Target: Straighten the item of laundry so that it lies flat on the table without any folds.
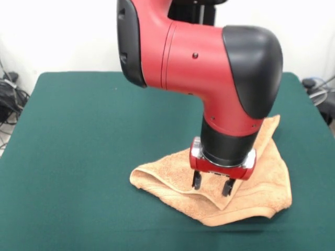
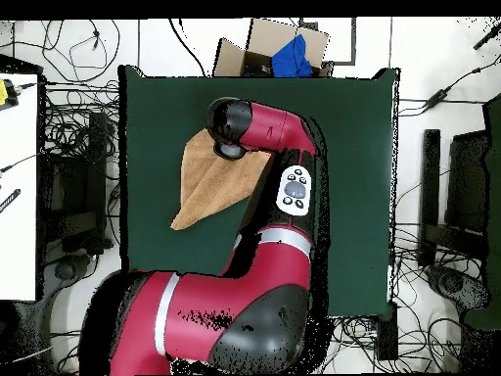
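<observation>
Where arm (image 2: pixel 256 186) overlaps, towel (image 2: pixel 213 184) partly hidden

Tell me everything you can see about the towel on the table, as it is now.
The towel is light orange-tan terry cloth, soft and looped in look. It is not flat: it lies crumpled and folded over itself, with layered edges at its front and one corner running away behind the arm. It rests on the dark green table, on the right side in the front view. The gripper stands directly over its middle, fingers open and tips at the cloth; whether they press it is unclear.
</observation>
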Available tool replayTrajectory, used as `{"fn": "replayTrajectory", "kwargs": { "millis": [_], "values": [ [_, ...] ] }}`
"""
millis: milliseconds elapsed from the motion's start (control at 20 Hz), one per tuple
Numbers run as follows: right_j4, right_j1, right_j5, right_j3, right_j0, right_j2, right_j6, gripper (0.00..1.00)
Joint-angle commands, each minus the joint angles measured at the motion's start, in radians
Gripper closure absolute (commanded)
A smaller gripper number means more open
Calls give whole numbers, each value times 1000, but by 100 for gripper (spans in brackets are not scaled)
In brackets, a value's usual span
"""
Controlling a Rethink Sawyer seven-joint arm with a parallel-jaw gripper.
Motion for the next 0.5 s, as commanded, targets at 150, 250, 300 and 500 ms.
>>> {"fn": "replayTrajectory", "kwargs": {
  "millis": [150,250,300,500],
  "values": [
    [38,77,-99,97,8,51,287,0],
    [42,85,-104,91,10,54,289,0],
    [44,89,-106,88,11,54,289,0],
    [50,115,-125,72,9,54,284,0]
  ]
}}
